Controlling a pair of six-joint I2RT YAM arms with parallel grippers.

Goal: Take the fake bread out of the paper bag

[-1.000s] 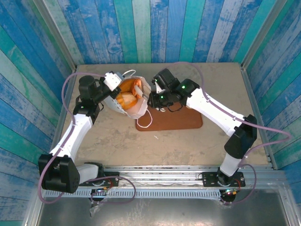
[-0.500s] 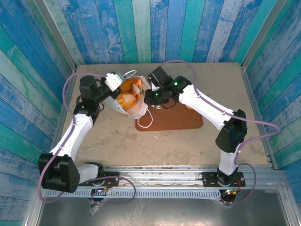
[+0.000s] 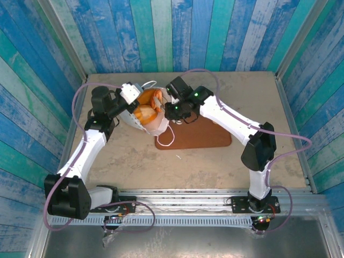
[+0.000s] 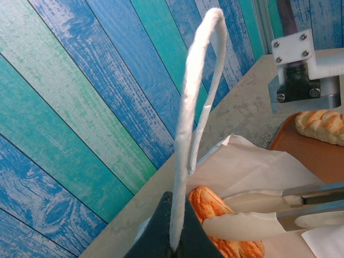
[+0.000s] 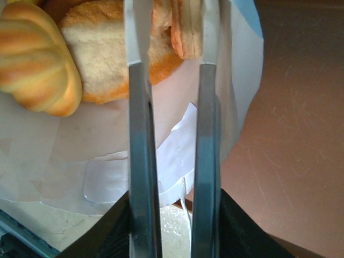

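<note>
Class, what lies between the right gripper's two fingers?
A ridged orange toy pastry, lying inside the white paper bag, as the right wrist view shows.

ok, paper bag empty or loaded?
Loaded. Several fake bread pieces sit inside the open paper bag; right fingers reach in among them.

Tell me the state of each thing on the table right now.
Paper bag: upright, mouth open.
Fake bread: mostly inside bag; a loaf on tray.
Left tool: shut on bag handle.
Right tool: in bag mouth, straddling a pastry, grip unclear.
</note>
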